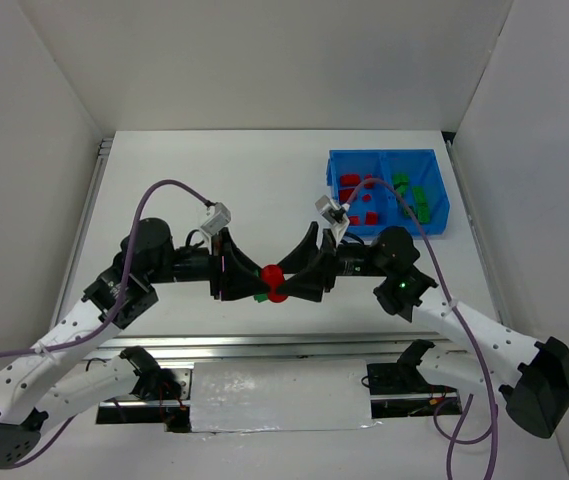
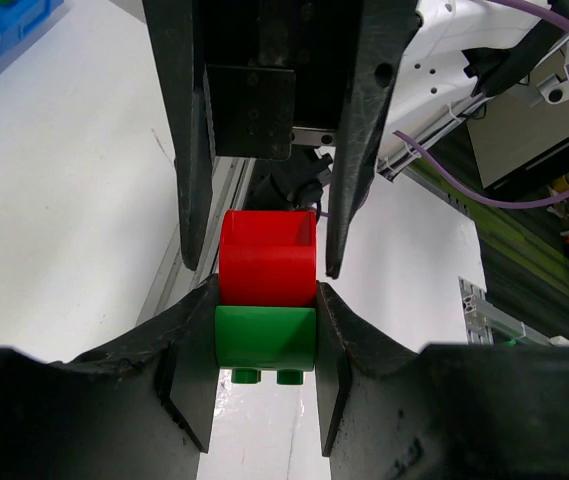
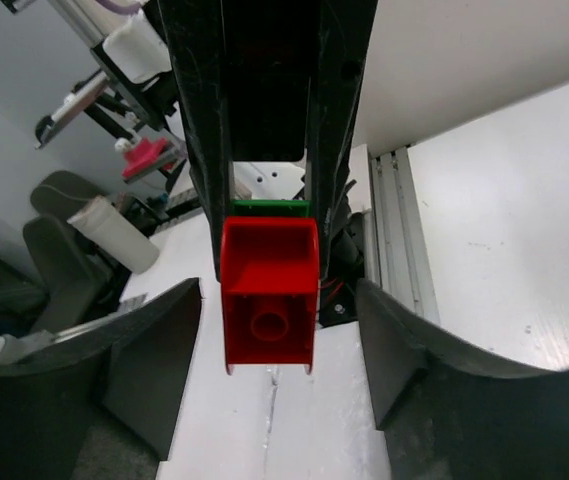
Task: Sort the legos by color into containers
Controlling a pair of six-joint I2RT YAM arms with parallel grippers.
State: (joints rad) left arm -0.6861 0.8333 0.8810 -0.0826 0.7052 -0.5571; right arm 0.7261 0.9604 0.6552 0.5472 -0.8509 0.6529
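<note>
- L gripper (image 2: pixel 264 345): jaws closed on green brick (image 2: pixel 264 338), which is joined to red brick (image 3: pixel 269 300).
- R gripper (image 3: pixel 279 290): jaws partly open around the red one, small gaps on both sides; prob. it must clamp to pull the pair apart.
- Pair is held in air above white table (image 1: pixel 214 180), well apart from bin (image 1: pixel 440 190), far-right: reds in left compartment, greens in right.
- White walls (image 1: pixel 264 60) all around.

Bright even light, faint shadows, mostly sharp
</note>
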